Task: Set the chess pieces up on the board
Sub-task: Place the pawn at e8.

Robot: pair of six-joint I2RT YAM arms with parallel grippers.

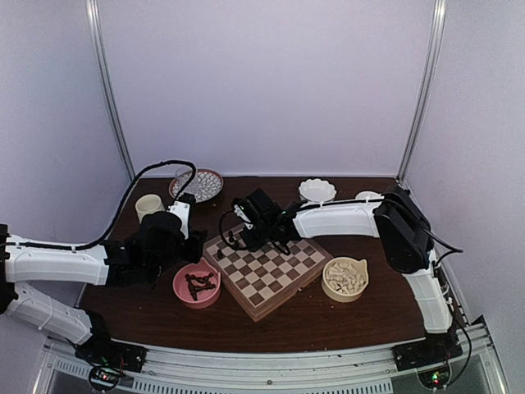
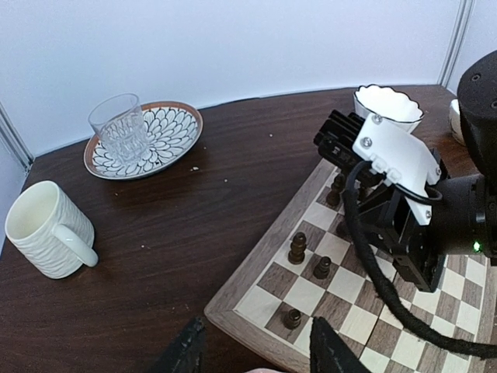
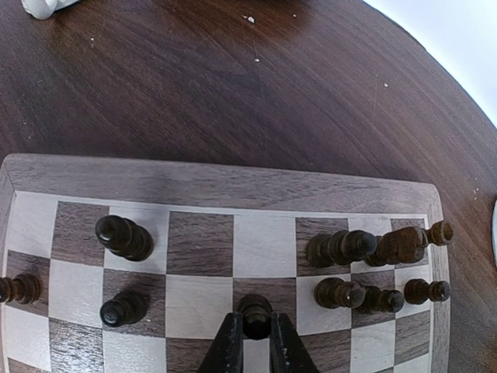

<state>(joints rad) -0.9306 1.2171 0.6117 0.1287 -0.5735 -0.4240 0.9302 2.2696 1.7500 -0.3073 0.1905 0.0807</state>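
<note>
The right gripper (image 3: 255, 330) is pinched tight on a small dark brown carved chess piece (image 3: 255, 309) at a dark square of the square wooden chessboard (image 3: 217, 185) with brown and cream checks. I can't tell if it's touching down. More dark pieces (image 3: 124, 237) stand on both sides of it. The left gripper (image 2: 256, 351) hangs roughly half open and empty by the board's corner. A round pink bowl (image 1: 182, 287) just beside the board holds loose dark pieces.

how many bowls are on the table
3: a pink bowl of dark pieces left of the board, a cream bowl of white pieces right of it, a white scalloped bowl at the far edge. A small white object far right, partly hidden, may be another.
</note>
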